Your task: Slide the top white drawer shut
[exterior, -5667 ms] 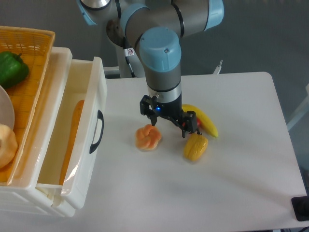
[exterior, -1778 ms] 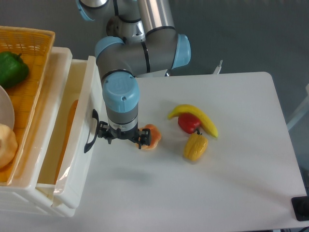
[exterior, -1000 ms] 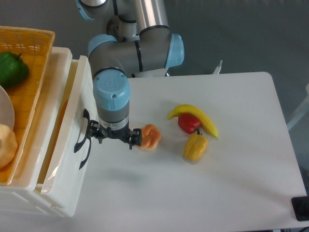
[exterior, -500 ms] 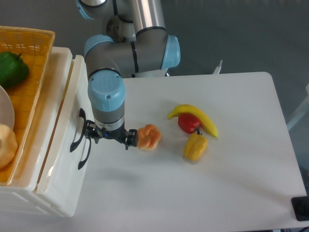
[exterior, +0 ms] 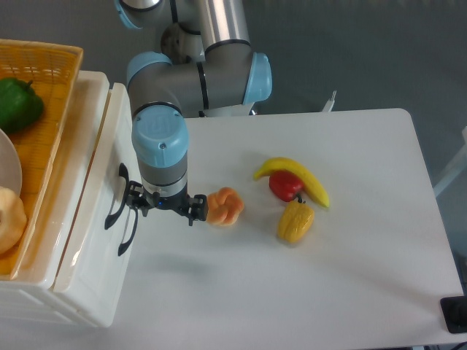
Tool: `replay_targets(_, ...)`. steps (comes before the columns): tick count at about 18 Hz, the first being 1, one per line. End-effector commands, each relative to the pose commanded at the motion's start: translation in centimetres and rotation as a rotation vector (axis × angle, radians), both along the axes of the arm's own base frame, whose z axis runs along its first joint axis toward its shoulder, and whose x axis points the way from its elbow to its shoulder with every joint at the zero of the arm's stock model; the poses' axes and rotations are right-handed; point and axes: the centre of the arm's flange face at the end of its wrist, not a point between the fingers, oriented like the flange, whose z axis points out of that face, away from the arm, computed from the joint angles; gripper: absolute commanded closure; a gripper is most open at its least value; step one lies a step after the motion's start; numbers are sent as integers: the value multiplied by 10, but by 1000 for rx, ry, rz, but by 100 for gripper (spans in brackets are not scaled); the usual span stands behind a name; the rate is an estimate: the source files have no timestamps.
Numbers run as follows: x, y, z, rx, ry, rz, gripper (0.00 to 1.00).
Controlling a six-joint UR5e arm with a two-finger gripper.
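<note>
The top white drawer is pushed in, its front panel nearly flush with the cabinet, with only a thin slit along its top edge. Its black curved handle faces right, just above the lower drawer's black handle. My gripper hangs right beside the drawer front with its fingers spread wide and nothing between them. The left finger is at the top handle, touching or nearly so.
An orange wicker basket with a green pepper sits on the cabinet at the left. An orange pastry-like item lies just right of my gripper. A banana, red pepper and yellow pepper lie mid-table.
My gripper moved left from the table middle to the drawer front, and the drawer slid from wide open to almost shut. In the last half second hardly anything moved.
</note>
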Motion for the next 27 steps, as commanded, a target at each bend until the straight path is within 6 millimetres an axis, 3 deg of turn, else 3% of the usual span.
replay_targets(8,1,1,1,2,0,-6,0)
replay_targets(12,-9,-1,5,8,12,-5,0)
replay_targets(16,-61,-19,15,16,51,-16,0)
replay_targets(20,-131,-65,28,34,84,-150,0)
replay_targets(24,-186,-107,31,9,132,-422,0)
replay_targets(27,-221,-145,33,-52,157,-532,0)
